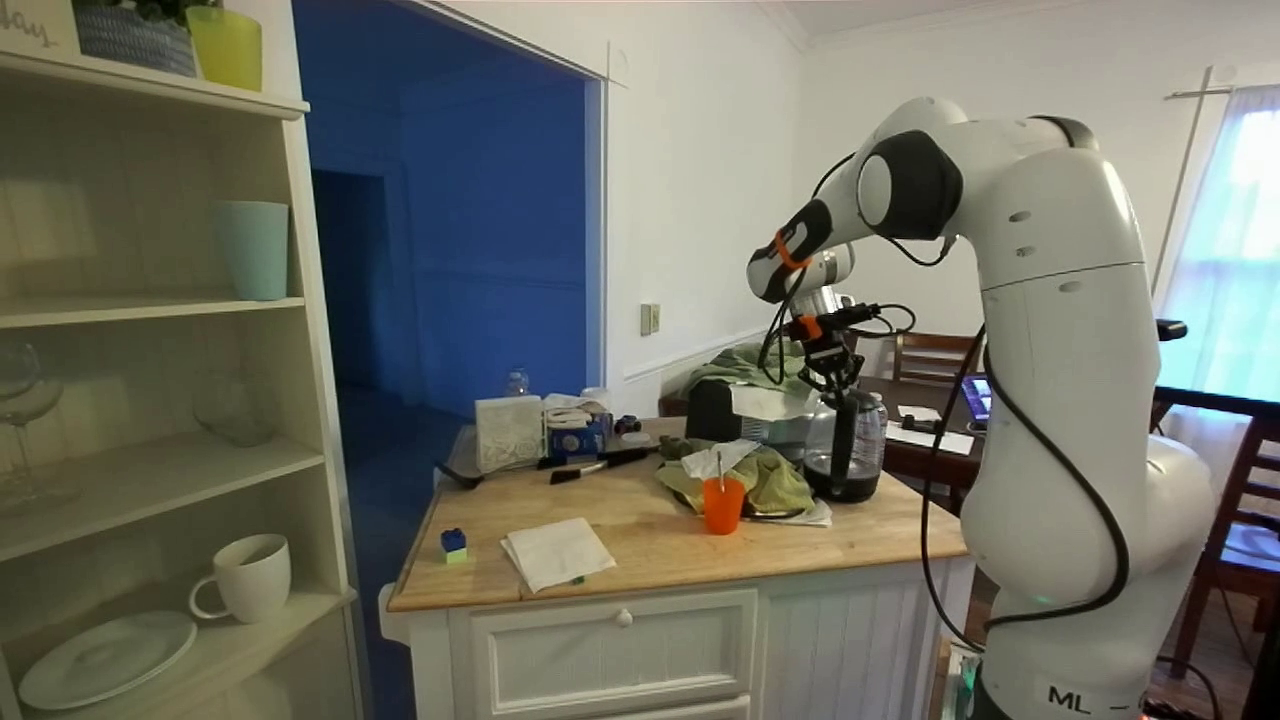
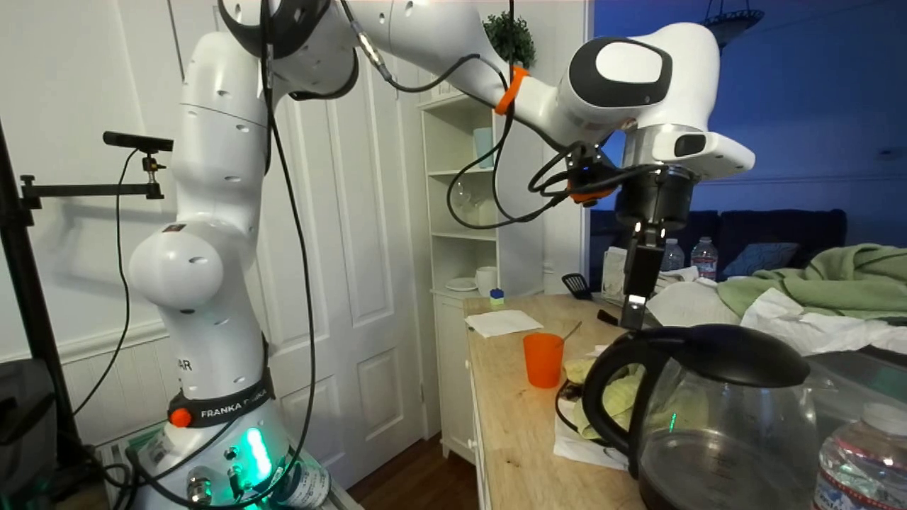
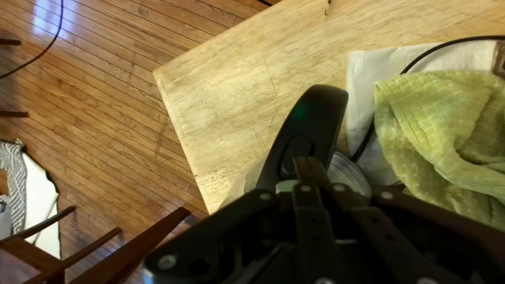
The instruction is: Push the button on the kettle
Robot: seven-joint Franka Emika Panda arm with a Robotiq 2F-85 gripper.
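Observation:
The kettle, a see-through jug with a black lid and black handle, stands on the wooden counter in both exterior views [image 1: 846, 445] [image 2: 730, 432]. In the wrist view its black handle [image 3: 321, 110] runs up and to the right, and an oval button [image 3: 298, 146] is set into it. My gripper [image 1: 836, 385] points down, its fingertips [image 2: 633, 320] just above the top of the handle by the lid. In the wrist view the fingertips [image 3: 309, 167] are together, with nothing between them, and cover the button's lower part. I cannot tell whether they touch it.
An orange cup [image 1: 723, 506] with a utensil stands beside a green towel [image 1: 778, 482] near the kettle. A water bottle [image 2: 868, 460] is close to the kettle. White napkins [image 1: 560, 553] and a white boxy thing [image 1: 509, 433] are further along the counter.

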